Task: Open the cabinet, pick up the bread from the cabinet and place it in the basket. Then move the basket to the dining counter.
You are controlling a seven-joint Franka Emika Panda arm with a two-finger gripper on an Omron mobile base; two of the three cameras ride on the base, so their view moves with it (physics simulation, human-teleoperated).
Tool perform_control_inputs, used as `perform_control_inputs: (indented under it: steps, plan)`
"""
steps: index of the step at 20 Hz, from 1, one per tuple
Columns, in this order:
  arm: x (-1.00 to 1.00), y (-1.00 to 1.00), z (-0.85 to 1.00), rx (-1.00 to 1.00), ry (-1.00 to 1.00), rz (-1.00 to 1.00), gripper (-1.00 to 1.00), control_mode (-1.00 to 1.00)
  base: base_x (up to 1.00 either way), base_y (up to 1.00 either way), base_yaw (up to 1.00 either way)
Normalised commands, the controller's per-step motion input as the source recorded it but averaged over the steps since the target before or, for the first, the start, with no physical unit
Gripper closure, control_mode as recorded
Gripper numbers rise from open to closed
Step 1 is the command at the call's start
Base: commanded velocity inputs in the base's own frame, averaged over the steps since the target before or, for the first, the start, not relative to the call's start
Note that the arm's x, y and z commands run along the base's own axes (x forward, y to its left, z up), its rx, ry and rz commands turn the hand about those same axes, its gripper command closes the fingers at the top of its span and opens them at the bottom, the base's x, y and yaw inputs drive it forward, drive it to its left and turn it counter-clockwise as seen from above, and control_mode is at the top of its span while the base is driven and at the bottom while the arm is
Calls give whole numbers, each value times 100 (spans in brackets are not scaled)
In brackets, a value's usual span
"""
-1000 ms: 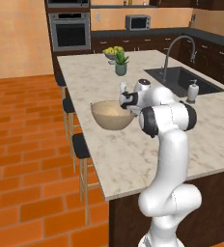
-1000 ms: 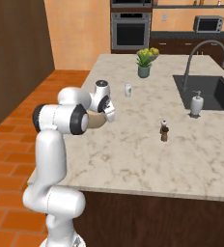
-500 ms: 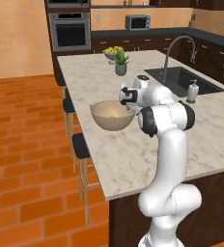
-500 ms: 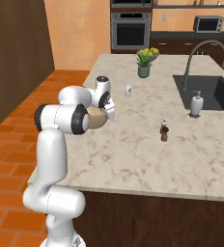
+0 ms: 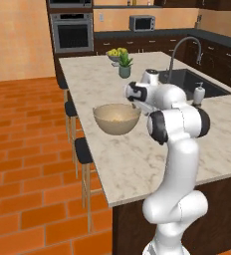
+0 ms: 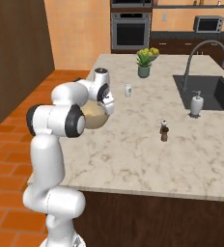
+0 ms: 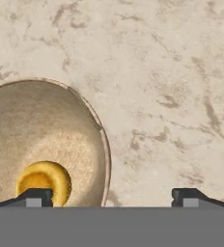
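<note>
The basket (image 5: pixel 116 118), a wide tan bowl, stands on the dining counter (image 5: pixel 137 164) near its left edge. In the hand view the bread (image 7: pixel 44 182), a small golden lump, lies inside the basket (image 7: pixel 41 140). My gripper (image 7: pixel 112 195) hovers just above the basket's right rim, open, one fingertip (image 7: pixel 34 195) over the inside and the other over bare marble (image 7: pixel 172 72). Nothing is held between the fingers. From the base views the gripper (image 5: pixel 136 102) (image 6: pixel 107 105) hangs close to the basket (image 6: pixel 93 116), which my arm partly hides.
A potted plant (image 5: pixel 124 67) (image 6: pixel 144 65) stands at the far end, a white cup (image 6: pixel 128 90) near it. A pepper grinder (image 6: pixel 164 131), a soap dispenser (image 6: pixel 196 104), the sink (image 5: pixel 189 79) and the tap lie to the right. Stools (image 5: pixel 82 149) line the counter's left side.
The hand has shifted slightly up and left over the basket's rim. The basket has stayed in place on the counter.
</note>
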Motion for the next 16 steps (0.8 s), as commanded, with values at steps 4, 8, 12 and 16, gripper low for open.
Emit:
perform_control_inputs:
  steps: [4, 8, 12, 16]
  plan:
    - [-100, 7, 12, 0, 0, 0, -100, -100, 0, 0, 0]
    - [-100, 22, 18, 0, -1, 8, -100, -100, 0, 0, 0]
    - [-100, 22, 26, 0, 0, 12, -100, -100, 0, 0, 0]
    - [-100, 11, 19, 0, 0, 10, -100, -100, 0, 0, 0]
